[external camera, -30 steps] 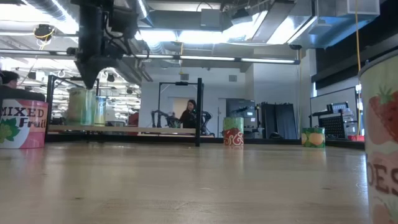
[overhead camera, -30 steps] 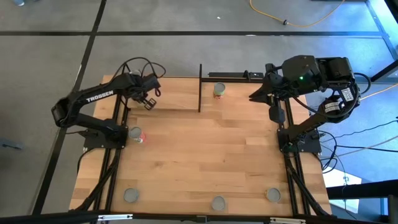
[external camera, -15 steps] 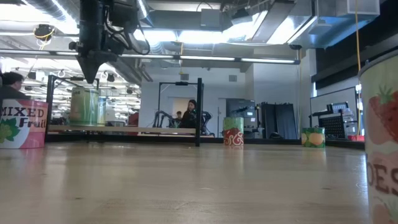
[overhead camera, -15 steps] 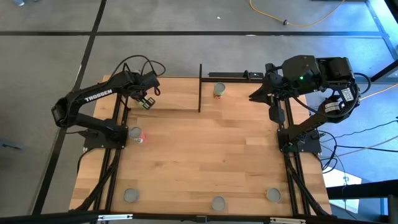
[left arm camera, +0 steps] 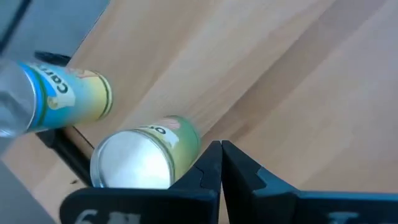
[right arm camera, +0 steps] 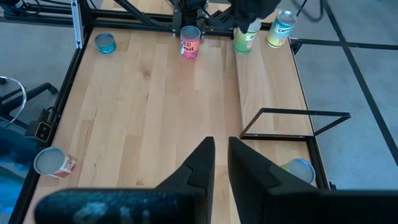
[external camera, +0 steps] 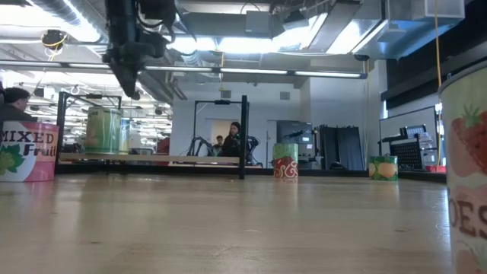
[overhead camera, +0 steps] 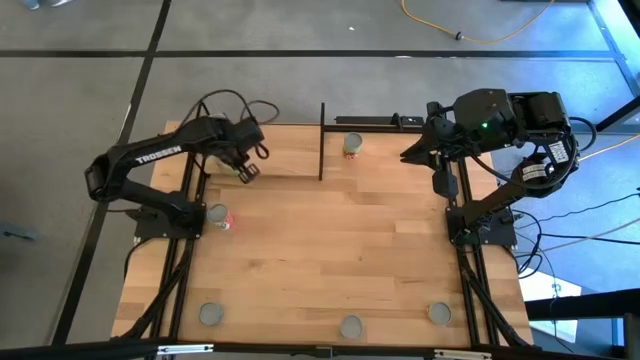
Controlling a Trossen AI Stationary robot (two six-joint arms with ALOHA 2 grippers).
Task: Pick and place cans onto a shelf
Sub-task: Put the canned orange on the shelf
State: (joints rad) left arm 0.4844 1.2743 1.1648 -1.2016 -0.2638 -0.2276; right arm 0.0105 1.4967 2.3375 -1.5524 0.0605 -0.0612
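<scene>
My left gripper (overhead camera: 247, 171) is shut and empty. It hangs above the shelf (external camera: 152, 158) at the table's far left (external camera: 128, 85). Two cans stand upright on the shelf plank below it: a green-labelled can with a pale top (left arm camera: 144, 165) and a blue-and-yellow can (left arm camera: 69, 99). Both also show in the right wrist view, the green can (right arm camera: 243, 38) and the blue-and-yellow can (right arm camera: 280, 27). My right gripper (right arm camera: 221, 155) is slightly open and empty, held high over the table's far right (overhead camera: 428, 150).
A red "Mixed Fruit" can (overhead camera: 219, 216) stands near the left arm's base. A can (overhead camera: 352, 144) stands at the far edge beside the shelf's black rod (overhead camera: 321, 140). Three cans (overhead camera: 210, 315) (overhead camera: 351, 327) (overhead camera: 438, 313) stand along the near edge.
My left gripper has risen from just above the cans on the shelf and gone a little toward the table's right edge. The cans stay on the shelf plank.
</scene>
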